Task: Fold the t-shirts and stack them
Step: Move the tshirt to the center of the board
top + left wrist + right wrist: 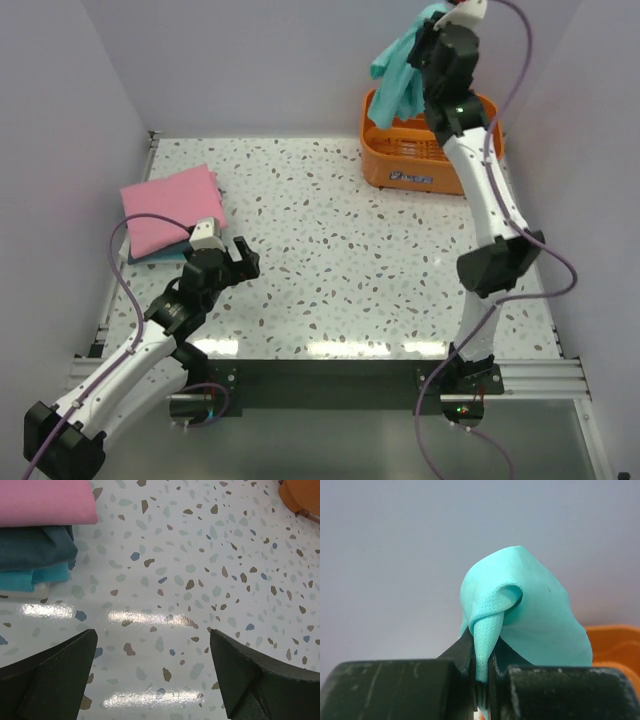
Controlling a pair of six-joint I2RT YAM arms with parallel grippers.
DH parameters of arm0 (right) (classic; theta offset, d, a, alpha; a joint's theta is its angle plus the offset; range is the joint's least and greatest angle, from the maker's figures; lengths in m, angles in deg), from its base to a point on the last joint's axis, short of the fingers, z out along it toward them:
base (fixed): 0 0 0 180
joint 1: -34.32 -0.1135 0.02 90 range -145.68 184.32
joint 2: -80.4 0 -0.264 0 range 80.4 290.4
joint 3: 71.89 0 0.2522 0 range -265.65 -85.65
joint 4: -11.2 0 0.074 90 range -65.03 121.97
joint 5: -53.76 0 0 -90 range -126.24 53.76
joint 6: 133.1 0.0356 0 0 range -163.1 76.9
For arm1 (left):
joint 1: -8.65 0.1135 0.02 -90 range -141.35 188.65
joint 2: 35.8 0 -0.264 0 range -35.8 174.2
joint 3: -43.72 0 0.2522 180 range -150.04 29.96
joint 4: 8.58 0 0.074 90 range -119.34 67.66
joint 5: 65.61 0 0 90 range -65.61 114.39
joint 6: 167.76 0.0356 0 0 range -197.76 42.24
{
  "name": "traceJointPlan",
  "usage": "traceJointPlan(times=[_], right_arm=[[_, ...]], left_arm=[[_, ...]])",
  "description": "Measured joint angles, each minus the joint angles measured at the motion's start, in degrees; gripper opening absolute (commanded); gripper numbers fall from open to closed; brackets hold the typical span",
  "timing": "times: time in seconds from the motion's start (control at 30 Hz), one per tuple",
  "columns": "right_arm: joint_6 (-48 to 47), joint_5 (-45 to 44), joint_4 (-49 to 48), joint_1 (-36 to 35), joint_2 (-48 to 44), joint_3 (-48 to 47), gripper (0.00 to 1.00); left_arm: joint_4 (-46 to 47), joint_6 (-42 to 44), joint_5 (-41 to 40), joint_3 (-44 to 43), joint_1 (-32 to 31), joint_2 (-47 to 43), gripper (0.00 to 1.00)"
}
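My right gripper [428,45] is raised high over the orange basket [430,150] and is shut on the teal-green t-shirt [400,75], which hangs bunched below it. In the right wrist view a fold of that t-shirt [530,615] is pinched between my jaws [483,650]. A folded pink t-shirt [172,208] lies on a darker blue-teal t-shirt [160,255] at the table's left; both show in the left wrist view, pink [47,502] above blue-teal [35,552]. My left gripper [238,258] is open and empty just right of the stack, low over the table [152,645].
The orange plastic basket stands at the back right corner; its edge shows in the left wrist view [300,497]. White walls close in the speckled table [340,250] on the left, back and right. A light teal layer [30,580] lies under the stack.
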Motion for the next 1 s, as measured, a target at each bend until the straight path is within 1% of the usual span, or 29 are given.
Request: traceJointPlan(times=[0.1,0.17,0.2,0.3,0.37,0.4,0.47,0.53,0.57,0.63,0.67,0.7,0.73,0.77,0.8,0.87,0.9,1.0], right_arm=[[0.31,4.44,1.62,-2.05,-9.97,-1.51,0.00],[-0.20,6.58,2.86,-5.68,-15.43,-3.15,0.00],[-0.52,8.02,3.89,-8.90,-17.97,-4.09,0.00],[-0.76,13.77,7.28,-17.55,-22.32,-5.20,0.00],[-0.39,18.56,9.64,-22.12,-24.06,-4.31,0.00],[0.02,20.57,10.69,-23.15,-24.65,-3.37,0.00],[1.31,24.63,12.00,-23.98,-26.67,1.60,0.00],[2.27,25.46,13.38,-23.96,-29.75,10.54,0.01],[2.78,24.68,14.40,-23.89,-31.74,16.44,0.02],[3.65,18.88,14.45,-23.93,-35.58,32.17,0.04],[4.44,14.95,15.61,-23.91,-40.11,40.54,0.33],[5.77,11.54,16.59,-23.76,-42.36,46.93,0.49],[7.15,7.34,17.14,-23.39,-45.11,54.88,0.74],[9.14,3.67,18.95,-22.53,-47.69,62.05,0.92],[10.71,1.11,20.44,-21.44,-49.92,67.71,0.99],[13.97,-3.45,25.29,-18.99,-53.62,75.87,0.99],[15.85,-5.57,27.34,-18.03,-55.23,78.38,0.99],[18.97,-7.23,29.59,-17.46,-59.74,81.77,0.99]], left_arm=[[0.02,-0.02,0.68,0.00,0.00,-0.07,1.00],[-0.02,-0.04,1.01,0.00,0.00,-0.20,1.00],[-0.02,-0.07,1.31,0.00,0.00,-0.42,1.00],[-0.17,-0.63,1.84,0.00,0.00,-1.22,1.00],[-0.28,-1.55,1.88,0.00,0.00,-1.99,1.00],[-0.46,-1.79,1.90,0.00,0.00,-2.36,1.00],[-1.09,-2.89,1.97,0.00,0.00,-3.26,1.00],[-2.19,-4.24,1.70,-0.04,0.00,-3.98,1.00],[-3.32,-5.09,1.29,-0.13,-0.02,-4.35,1.00],[-5.81,-6.95,-0.04,-0.33,-0.02,-4.94,1.00],[-7.48,-8.11,-0.96,-0.55,0.00,-5.16,1.00],[-8.92,-9.14,-2.01,-0.76,-0.02,-5.35,1.00],[-10.43,-10.05,-2.93,-1.01,0.00,-5.51,1.00],[-11.69,-10.82,-3.72,-1.20,-0.02,-5.64,1.00],[-12.79,-11.39,-4.35,-1.44,-0.02,-5.70,1.00],[-13.99,-12.31,-5.11,-1.70,0.00,-5.66,1.00],[-14.36,-12.52,-5.25,-1.79,-0.02,-5.57,1.00],[-14.40,-12.55,-4.76,-1.84,0.00,-4.20,1.00]])
